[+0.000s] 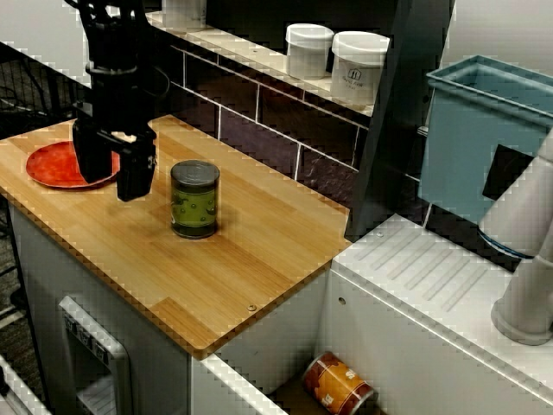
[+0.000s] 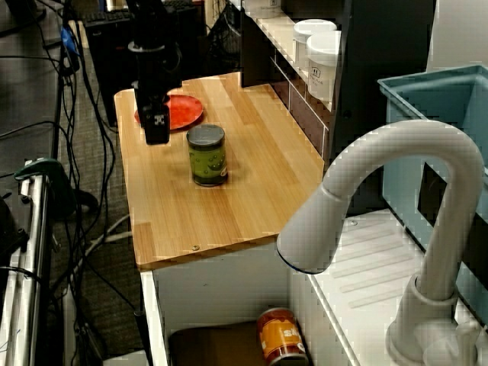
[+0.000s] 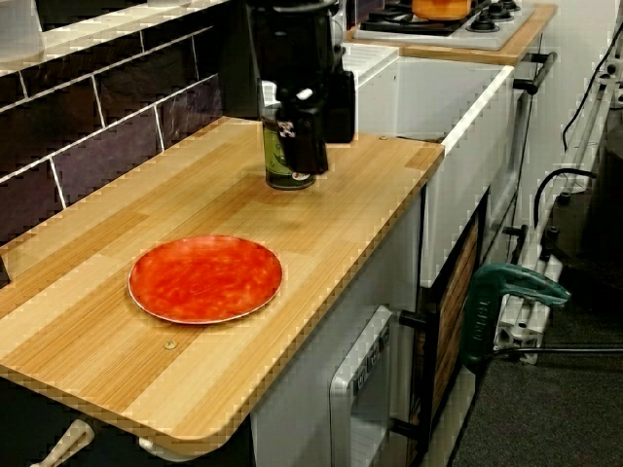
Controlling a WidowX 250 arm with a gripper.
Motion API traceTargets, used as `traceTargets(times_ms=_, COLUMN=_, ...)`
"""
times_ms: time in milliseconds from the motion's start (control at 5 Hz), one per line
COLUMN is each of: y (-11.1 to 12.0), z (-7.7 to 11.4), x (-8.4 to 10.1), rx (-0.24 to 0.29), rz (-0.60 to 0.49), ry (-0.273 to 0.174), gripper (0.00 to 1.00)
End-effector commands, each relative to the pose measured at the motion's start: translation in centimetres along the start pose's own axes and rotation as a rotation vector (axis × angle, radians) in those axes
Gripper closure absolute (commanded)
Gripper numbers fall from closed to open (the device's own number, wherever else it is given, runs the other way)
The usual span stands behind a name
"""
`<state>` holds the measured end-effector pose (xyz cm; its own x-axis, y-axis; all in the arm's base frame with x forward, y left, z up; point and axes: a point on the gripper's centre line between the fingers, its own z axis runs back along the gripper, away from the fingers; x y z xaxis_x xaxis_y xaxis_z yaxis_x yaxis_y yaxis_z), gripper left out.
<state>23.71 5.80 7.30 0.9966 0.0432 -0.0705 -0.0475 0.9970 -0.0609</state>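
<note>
- End effector (image 1: pixel 112 180) is hovering low over the desk (image 1: pixel 251 277), jaws standing apart and gripping nothing.
- Green can (image 1: pixel 194 201) is standing upright just beside it, away from the red plate (image 1: pixel 50 164).

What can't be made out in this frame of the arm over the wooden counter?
Pincer: wall-facing view, its dark body blurs the fingertips; open or shut unclear.
Green can: plate-end view, the pincer covers most of it; label unreadable.
Orange can: faucet-side view, cut off by the bottom edge.
Red plate: wall-facing view, partly behind the pincer.
</note>
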Motion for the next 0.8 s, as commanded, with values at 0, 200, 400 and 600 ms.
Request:
traceTargets(times_ms=0, y=0.4, z=4.4, x=2.2, rx=-0.069, rz=0.021, ry=-0.206, gripper=0.00)
traceTargets(times_ms=200, y=-0.3, z=5.0, x=3.6, rx=-0.088, rz=0.023, ry=-0.168, gripper=0.00)
traceTargets(times_ms=400, y=-2.4, z=4.9, x=4.6, rx=-0.066, rz=0.035, ry=-0.280, gripper=0.00)
traceTargets(times_ms=600, y=-3.8, z=4.8, x=5.3, rx=-0.104, rz=0.019, ry=-0.308, gripper=0.00)
